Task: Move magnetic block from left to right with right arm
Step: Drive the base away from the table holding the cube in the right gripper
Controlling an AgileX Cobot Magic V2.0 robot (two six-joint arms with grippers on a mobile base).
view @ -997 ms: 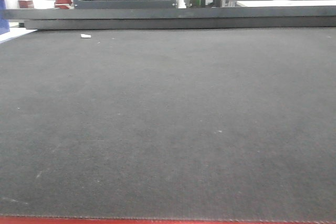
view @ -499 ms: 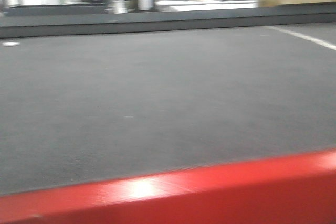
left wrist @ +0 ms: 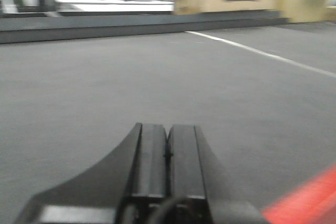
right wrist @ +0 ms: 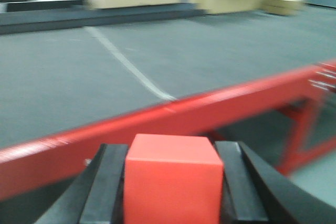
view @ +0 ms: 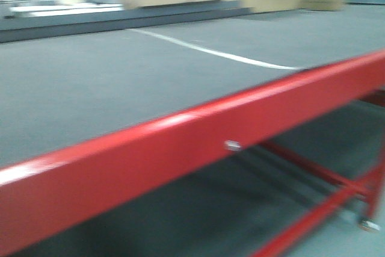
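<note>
Right gripper (right wrist: 174,184) is clamping the block (right wrist: 174,167), facing the table (right wrist: 210,109) at its red edge; left gripper (left wrist: 168,148) is sitting closed. Front view is showing more of that edge than before.

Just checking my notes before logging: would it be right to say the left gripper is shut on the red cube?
Not quite: the right gripper is shut on the red cube, as the right wrist view shows. The left gripper, in its own view, is shut on nothing.
</note>
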